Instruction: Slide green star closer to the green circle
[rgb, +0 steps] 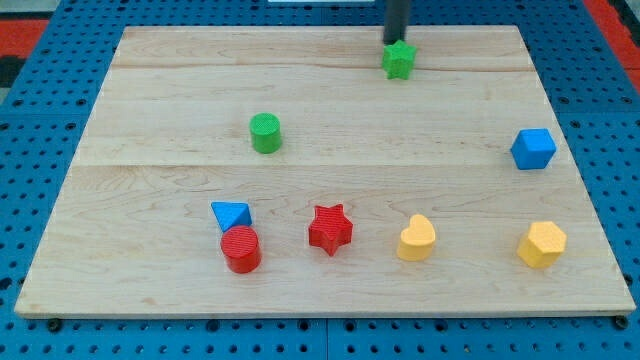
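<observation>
Green circle (265, 132) sits left of centre. Green star (398, 60) sits near the view's top edge, my tip (394, 42) touching its far side. No jaws here, only a rod. Risk: an off-centre push spins the star aside. Pale wooden board (150, 200) on blue pegboard (40, 120).

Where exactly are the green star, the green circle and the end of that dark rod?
green star (398, 60), camera view, middle of its top face.
green circle (265, 131), camera view, centre of the block.
my tip (394, 43), camera view, rod's very end, at the star's upper edge.
</observation>
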